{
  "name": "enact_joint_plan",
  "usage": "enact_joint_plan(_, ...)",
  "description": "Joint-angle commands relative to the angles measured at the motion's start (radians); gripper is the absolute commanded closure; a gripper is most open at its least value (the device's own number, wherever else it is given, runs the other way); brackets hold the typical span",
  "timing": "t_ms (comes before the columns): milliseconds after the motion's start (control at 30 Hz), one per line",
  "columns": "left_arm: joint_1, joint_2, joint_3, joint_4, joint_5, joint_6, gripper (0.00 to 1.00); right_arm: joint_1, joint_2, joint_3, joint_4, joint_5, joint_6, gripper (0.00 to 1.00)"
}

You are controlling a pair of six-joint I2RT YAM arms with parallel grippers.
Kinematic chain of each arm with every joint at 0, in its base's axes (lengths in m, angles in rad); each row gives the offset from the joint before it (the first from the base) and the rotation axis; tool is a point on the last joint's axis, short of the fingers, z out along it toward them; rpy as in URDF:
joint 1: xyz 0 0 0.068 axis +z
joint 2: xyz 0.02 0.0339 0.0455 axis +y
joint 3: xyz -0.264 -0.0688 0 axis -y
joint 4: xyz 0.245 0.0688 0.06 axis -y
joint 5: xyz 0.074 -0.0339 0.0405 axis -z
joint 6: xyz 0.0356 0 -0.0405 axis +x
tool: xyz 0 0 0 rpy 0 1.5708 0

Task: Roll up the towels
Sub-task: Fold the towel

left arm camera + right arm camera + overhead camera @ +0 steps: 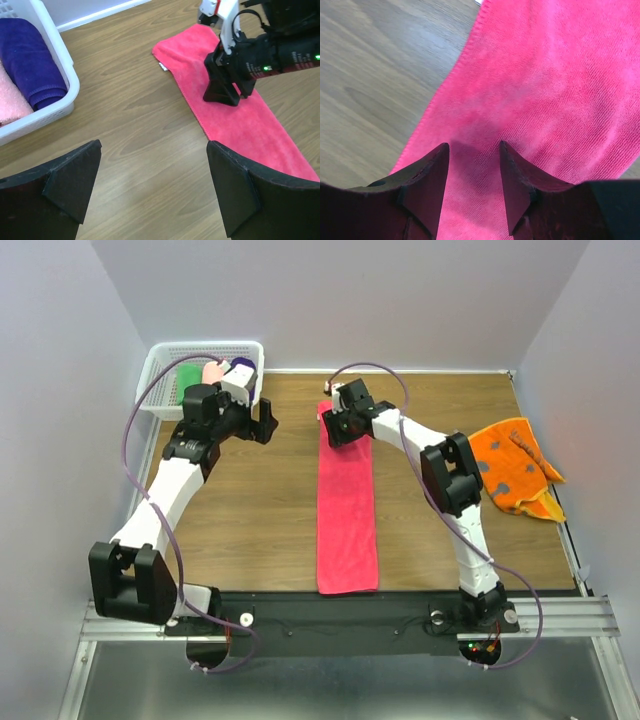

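**Q:** What occupies the far left of the table [260, 520]?

**A:** A white basket [158, 365] stands in the far-left corner. It holds three rolled towels side by side: a green roll [188, 375], a pale pink roll [212, 370] and, rightmost, a purple roll [240, 368]. In the left wrist view the purple roll [32, 60] lies against the basket's right wall [62, 70].

**Q:** How does the left tool stand?

**A:** The left tool [262, 422] hovers just right of the basket, over bare wood. Its jaws are spread wide and hold nothing.

**Q:** Where is the towel at the centre?

**A:** The hot-pink towel [346, 510] lies flat and unrolled in the middle of the table. It forms a long narrow strip running from the near edge toward the far side. The left tool is near the strip's far end, to its left and apart from it.

**Q:** And the right tool?

**A:** The right tool [340, 428] points down over the far end of the strip. Its jaws are parted, and in the right wrist view flat cloth [545, 75] shows in the gap with no fold pinched. The tips are at the cloth's surface, but whether they press on it cannot be told.

**Q:** What lies to the right?

**A:** The right arm [455, 480] slants from its near base across the wood to the strip's far end. Beyond it, the orange towel [515, 465] lies rumpled at the right edge of the table, well apart from the strip.
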Motion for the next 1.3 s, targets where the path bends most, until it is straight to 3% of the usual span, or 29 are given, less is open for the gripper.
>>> enact_joint_plan(0, 0.002, -0.058, -0.033, 0.011, 0.061, 0.05, 0.01, -0.017, 0.056, 0.03, 0.027, 0.087, 0.006, 0.49)
enact_joint_plan(133, -0.001, -0.085, -0.066, -0.051, 0.166, 0.176, 0.01, -0.017, 0.111, 0.093, 0.027, 0.087, -0.012, 0.49)
enact_joint_plan(300, -0.061, -0.162, -0.135, -0.167, 0.186, 0.468, 0.01, -0.044, 0.195, 0.249, 0.027, 0.061, -0.067, 0.48)
enact_joint_plan(433, -0.209, -0.243, -0.226, -0.265, 0.111, 0.667, 0.02, -0.046, 0.165, 0.266, 0.025, 0.032, -0.083, 0.45)
enact_joint_plan(533, -0.346, -0.32, -0.338, -0.35, 0.091, 0.761, 0.08, -0.044, 0.03, 0.216, 0.02, -0.072, -0.05, 0.37)
enact_joint_plan(667, -0.585, -0.397, -0.418, -0.355, 0.06, 0.729, 0.29, -0.043, -0.171, 0.099, 0.004, -0.18, -0.023, 0.32)
enact_joint_plan(800, -0.808, -0.362, -0.444, -0.307, -0.023, 0.637, 0.42, -0.044, -0.337, -0.04, -0.033, -0.217, -0.023, 0.32)
enact_joint_plan(900, -0.872, -0.308, -0.436, -0.237, -0.024, 0.557, 0.42, -0.046, -0.453, -0.206, -0.036, -0.189, -0.024, 0.32)
enact_joint_plan(1033, -0.998, -0.158, -0.399, -0.195, -0.045, 0.516, 0.51, -0.076, -0.555, -0.358, -0.044, -0.178, -0.029, 0.33)
enact_joint_plan(1167, -1.07, -0.041, -0.393, -0.12, -0.121, 0.489, 0.6, -0.13, -0.63, -0.436, -0.065, -0.171, -0.044, 0.34)
enact_joint_plan(1267, -1.075, 0.02, -0.379, -0.077, -0.167, 0.462, 0.6, -0.179, -0.653, -0.47, -0.068, -0.198, -0.04, 0.34)
